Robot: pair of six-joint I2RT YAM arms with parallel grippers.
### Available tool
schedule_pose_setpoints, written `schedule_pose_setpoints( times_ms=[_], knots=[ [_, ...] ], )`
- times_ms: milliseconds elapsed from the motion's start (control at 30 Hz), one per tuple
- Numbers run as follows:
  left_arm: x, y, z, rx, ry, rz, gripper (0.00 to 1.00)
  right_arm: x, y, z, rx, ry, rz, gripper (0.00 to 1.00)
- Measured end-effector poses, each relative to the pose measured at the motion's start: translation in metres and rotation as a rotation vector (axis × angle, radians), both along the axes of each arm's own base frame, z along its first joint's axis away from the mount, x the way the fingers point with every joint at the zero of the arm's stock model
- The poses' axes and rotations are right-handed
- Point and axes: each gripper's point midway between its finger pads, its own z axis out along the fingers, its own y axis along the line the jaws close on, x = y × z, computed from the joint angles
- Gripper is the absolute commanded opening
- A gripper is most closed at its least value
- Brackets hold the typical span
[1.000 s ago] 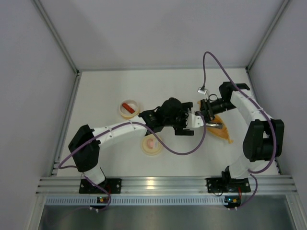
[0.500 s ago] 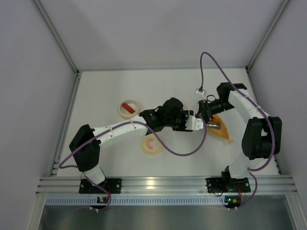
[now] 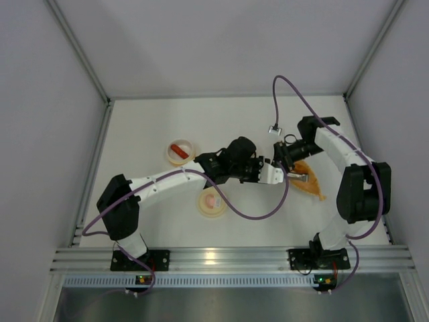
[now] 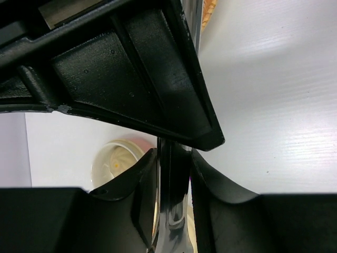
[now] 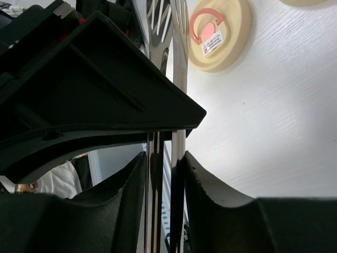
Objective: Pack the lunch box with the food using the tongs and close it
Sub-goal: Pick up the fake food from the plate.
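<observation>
White table (image 3: pixel 154 121), walls (image 3: pixel 221 40) well off; left hand (image 4: pixel 174 169), right hand (image 5: pixel 164 164) seemingly tight around tongs (image 5: pixel 180 79).

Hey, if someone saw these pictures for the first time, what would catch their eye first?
The left pincer and right pincer meet centre-right in the overhead view, both clamped on the grey metal tongs by the orange boat-shaped tray. To the left, a red sausage lies in one round container and a round lid with a pink handle lies nearer.
</observation>
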Motion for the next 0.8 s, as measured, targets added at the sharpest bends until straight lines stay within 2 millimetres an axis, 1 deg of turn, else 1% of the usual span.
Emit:
schedule_pose_setpoints(
  times_ms=[67, 133, 200, 267, 300, 433, 500, 567, 633, 700, 733, 800],
  knots=[
    [-0.001, 0.0, -0.001, 0.004, 0.0, -0.007, 0.36, 0.0, 0.0, -0.001, -0.008, -0.001, 0.002, 0.26],
    [-0.001, 0.0, -0.001, 0.006, -0.006, -0.013, 0.39, 0.0, -0.001, -0.002, -0.014, -0.001, 0.003, 0.23],
    [-0.001, 0.0, -0.001, 0.009, -0.014, -0.019, 0.57, -0.001, -0.001, -0.003, -0.02, -0.002, 0.005, 0.17],
    [0.0, 0.0, 0.0, 0.01, -0.018, -0.02, 0.74, -0.001, -0.002, -0.004, -0.027, -0.001, 0.008, 0.14],
    [0.0, 0.001, 0.0, 0.011, -0.02, -0.02, 0.98, -0.002, -0.002, -0.004, -0.03, -0.002, 0.01, 0.13],
    [0.0, 0.004, 0.001, 0.018, -0.017, -0.012, 0.98, -0.002, -0.003, -0.007, -0.048, -0.006, 0.013, 0.11],
    [-0.004, 0.008, 0.009, 0.013, -0.017, -0.013, 0.98, -0.001, -0.005, -0.008, -0.058, -0.007, 0.011, 0.11],
    [-0.009, 0.015, 0.028, -0.015, -0.022, -0.01, 0.98, 0.001, -0.008, -0.01, -0.067, -0.008, 0.002, 0.11],
    [-0.016, 0.025, 0.056, -0.057, -0.03, 0.003, 0.98, 0.005, -0.015, -0.011, -0.076, -0.009, -0.02, 0.13],
    [-0.022, 0.036, 0.09, -0.119, -0.047, 0.025, 0.98, 0.011, -0.025, -0.012, -0.094, -0.016, -0.055, 0.15],
    [-0.025, 0.042, 0.109, -0.155, -0.056, 0.043, 0.98, 0.014, -0.033, -0.013, -0.105, -0.023, -0.077, 0.16],
    [-0.026, 0.059, 0.146, -0.227, -0.065, 0.095, 0.98, 0.022, -0.05, -0.015, -0.132, -0.039, -0.129, 0.21]
  ],
)
